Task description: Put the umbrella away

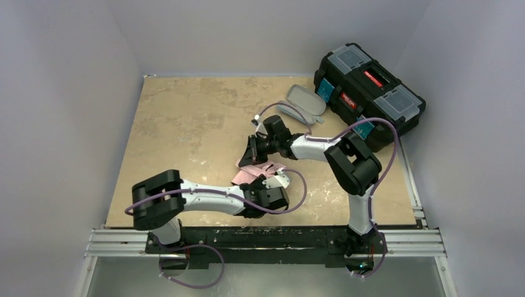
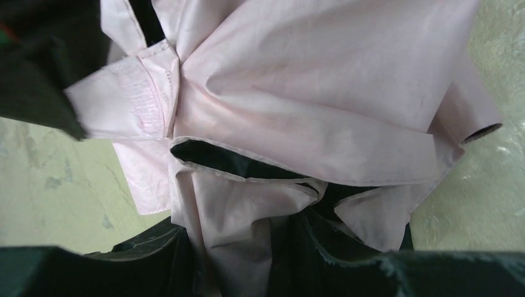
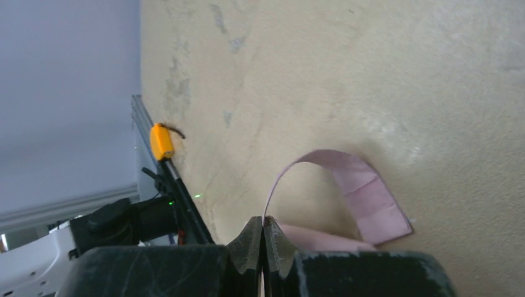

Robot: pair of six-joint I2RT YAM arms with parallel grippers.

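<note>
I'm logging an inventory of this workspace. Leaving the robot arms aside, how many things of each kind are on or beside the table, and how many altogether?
pink umbrella: 1
grey oval case: 1
black toolbox: 1
orange-yellow object: 1
Total: 4

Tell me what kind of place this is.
Probably a robotics lab cell: bare grey walls box in a worn tabletop, two arms bolt to an aluminium rail, and a black toolbox sits far right.
</note>
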